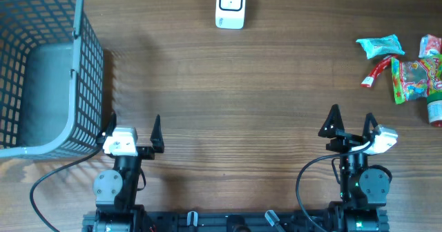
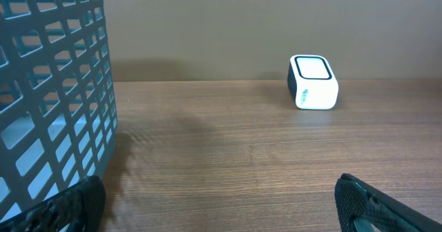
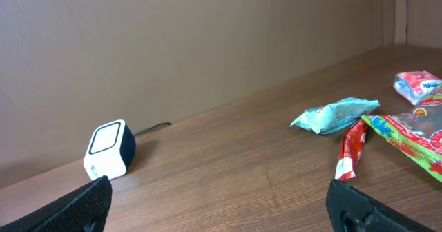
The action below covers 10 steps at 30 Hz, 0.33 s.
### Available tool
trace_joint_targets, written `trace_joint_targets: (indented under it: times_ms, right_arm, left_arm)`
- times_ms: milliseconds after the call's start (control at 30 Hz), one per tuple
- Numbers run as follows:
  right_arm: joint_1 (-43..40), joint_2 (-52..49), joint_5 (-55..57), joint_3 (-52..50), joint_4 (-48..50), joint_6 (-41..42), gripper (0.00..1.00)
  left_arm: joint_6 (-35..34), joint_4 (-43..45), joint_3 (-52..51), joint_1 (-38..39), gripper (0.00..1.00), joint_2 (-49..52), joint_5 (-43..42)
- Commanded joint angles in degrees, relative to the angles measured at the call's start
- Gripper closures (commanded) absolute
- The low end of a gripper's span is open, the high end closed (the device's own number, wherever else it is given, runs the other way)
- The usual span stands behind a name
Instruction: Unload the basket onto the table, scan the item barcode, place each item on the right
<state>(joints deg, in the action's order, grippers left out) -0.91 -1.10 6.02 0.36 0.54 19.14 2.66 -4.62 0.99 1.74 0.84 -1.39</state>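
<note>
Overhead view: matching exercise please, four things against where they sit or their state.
Things:
1. grey basket
2. white scanner
3. teal packet
4. right hand

Places or states:
A. far edge of the table, near the middle
B. far right, among the other snack wrappers
C. far left corner
D. near edge, open, holding nothing

Pairs: 1-C, 2-A, 3-B, 4-D
</note>
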Motion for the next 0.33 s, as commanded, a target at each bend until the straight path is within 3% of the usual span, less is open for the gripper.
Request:
trace_joint_targets:
  times_ms: [0, 300]
  right_arm:
    - [0.3, 0.8, -0.7, -0.1, 0.3, -1.1, 0.00]
    - [0.3, 0.8, -0.7, -0.1, 0.3, -1.1, 0.00]
  left_arm:
    - [-0.5, 0.3, -0.7, -0.4, 0.00, -0.6, -0.5]
    - [-0.5, 0.3, -0.7, -0.4, 0.00, -0.5, -0.4]
